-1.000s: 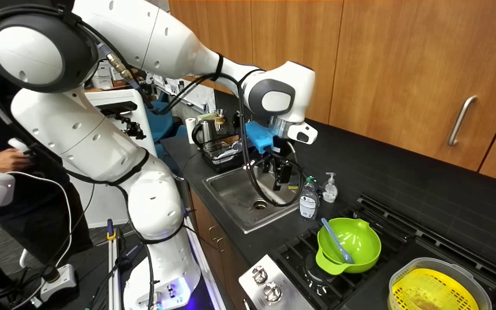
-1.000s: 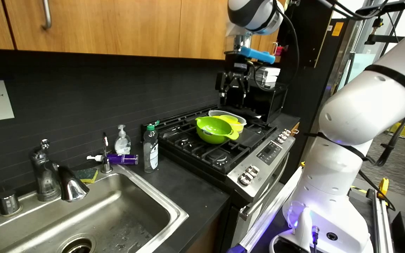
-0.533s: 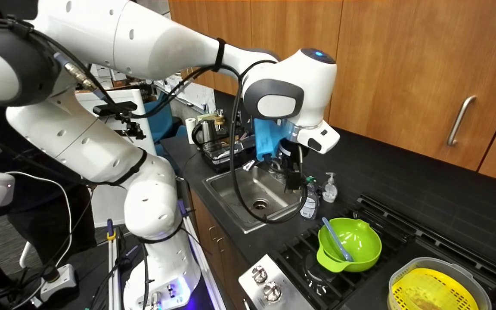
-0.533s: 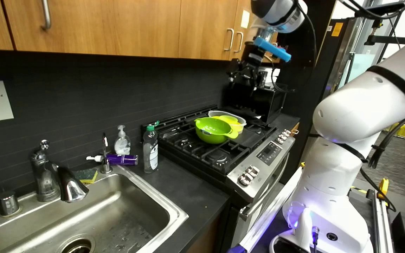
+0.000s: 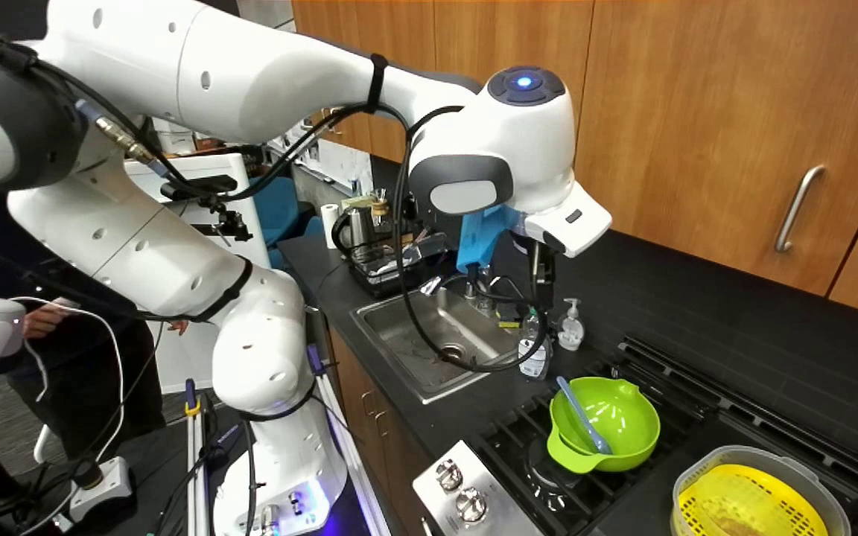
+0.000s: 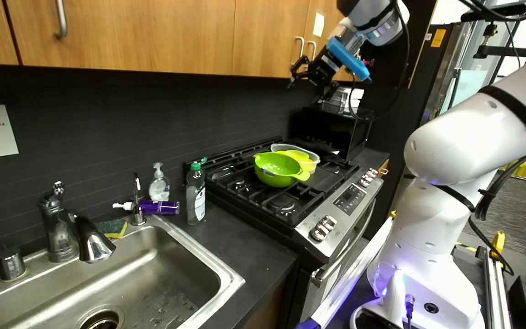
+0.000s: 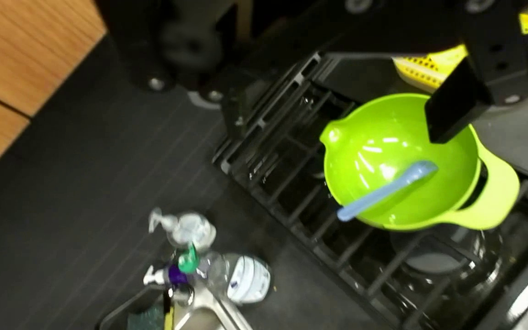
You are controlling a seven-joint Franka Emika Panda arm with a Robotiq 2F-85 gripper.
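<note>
Tool (image 6: 306,93) agape; blue spoon (image 7: 387,190) slants, hdl (image 7: 360,205) twd grn-cap btl (image 7: 232,275).

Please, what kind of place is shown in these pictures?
Most likely a kitchen, though I cannot tell whether in a home or a workplace: there is a gas range, a stainless-steel sink and wood-grain wall cabinets.

On my wrist view I have a glossy lime-green bowl (image 7: 383,142), sitting mouth-up on a black stove grate (image 7: 397,265). A small pouring spout (image 7: 333,134) juts from its rim and, roughly opposite, I see a broad, flat handle (image 7: 500,192) with a slot through it. A slim light-blue spoon (image 7: 387,189) leans inside, wider end down in the bowl, narrow end poking over the rim between spout and handle.
</note>
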